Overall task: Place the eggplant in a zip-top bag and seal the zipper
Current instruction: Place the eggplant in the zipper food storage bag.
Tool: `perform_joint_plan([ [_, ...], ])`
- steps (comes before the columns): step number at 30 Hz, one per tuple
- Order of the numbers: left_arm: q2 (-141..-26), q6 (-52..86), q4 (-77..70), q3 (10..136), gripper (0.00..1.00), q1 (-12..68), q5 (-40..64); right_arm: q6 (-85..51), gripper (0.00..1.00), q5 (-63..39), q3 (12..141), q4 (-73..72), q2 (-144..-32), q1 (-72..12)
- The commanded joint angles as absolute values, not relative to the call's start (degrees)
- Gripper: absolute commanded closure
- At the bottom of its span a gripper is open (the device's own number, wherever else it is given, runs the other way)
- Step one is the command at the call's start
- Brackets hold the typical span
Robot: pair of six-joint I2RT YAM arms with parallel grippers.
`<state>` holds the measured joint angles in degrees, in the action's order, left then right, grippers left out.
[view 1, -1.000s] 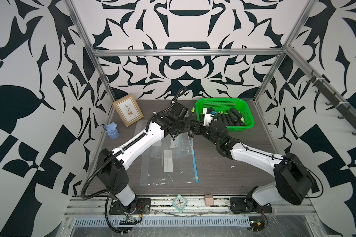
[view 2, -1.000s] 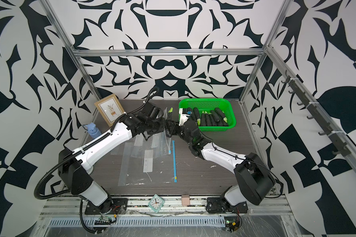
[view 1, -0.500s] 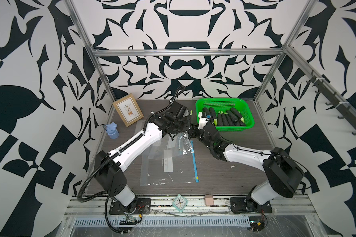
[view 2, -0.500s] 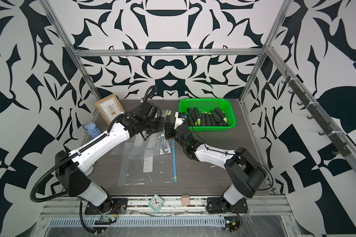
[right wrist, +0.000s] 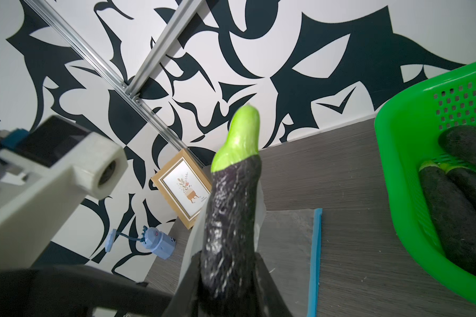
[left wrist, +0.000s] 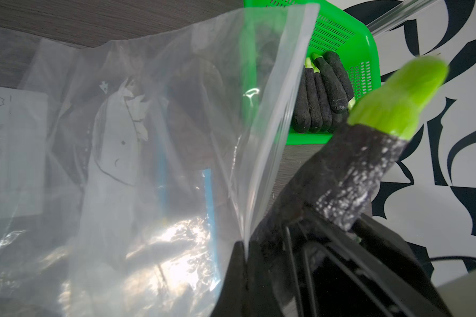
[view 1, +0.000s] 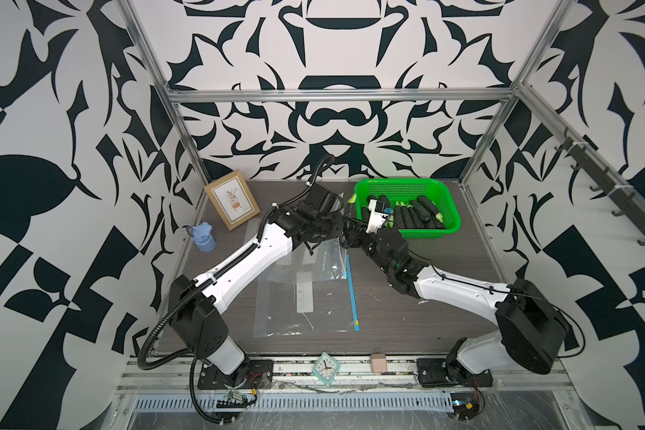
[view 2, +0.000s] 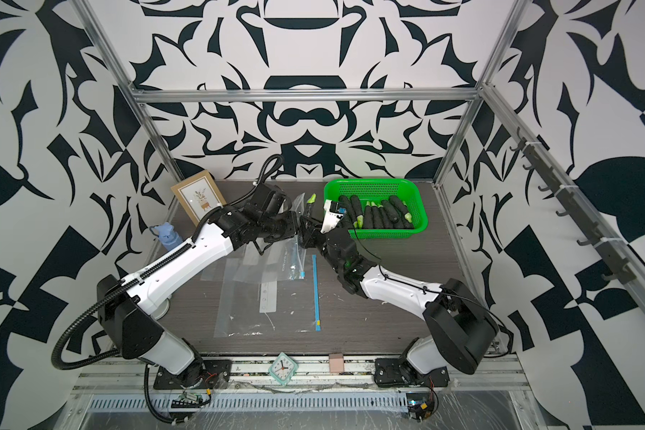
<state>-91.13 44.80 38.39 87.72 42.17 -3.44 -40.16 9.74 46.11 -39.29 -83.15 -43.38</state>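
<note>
Eggplant [right wrist: 231, 214] stands stem-up just beside the green basket [right wrist: 390, 164], clamped at its lower end by the right gripper [right wrist: 227, 274]. A little farther from the basket, the left gripper [left wrist: 246, 258] pinches the raised edge of the clear bag [left wrist: 149, 123].

A robotics lab cell: aluminium frame [view 1: 337, 95], black-and-white patterned walls [view 1: 388, 44], left arm [view 1: 250, 264] and right arm [view 1: 458, 294] bolted to a rail [view 1: 399, 368] fronting the surface [view 1: 425, 327].
</note>
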Motion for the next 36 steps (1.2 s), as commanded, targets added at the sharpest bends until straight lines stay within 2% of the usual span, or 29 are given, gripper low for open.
perform_joint_plan([
  [1, -90.63, 44.38, 38.97, 87.36, 1.0, 42.26, -4.39, -41.07, 1.0, 10.48, 46.38, -44.02, -81.31, -43.64],
  [11, -88.97, 48.51, 36.45, 85.6, 1.0, 42.26, -4.47, -41.0, 1.0, 15.3, 45.93, -52.91, -84.39, -43.76],
  [29, -86.43, 52.93, 31.46, 83.14, 1.0, 42.27, -5.22, -40.0, 1.0, 27.4, 42.93, -70.54, -93.49, -49.86],
  [36, -86.75, 52.25, 32.94, 83.76, 1.0, 42.18, -5.68, -37.23, 0.99, 30.6, 40.88, -71.74, -91.29, -50.2],
])
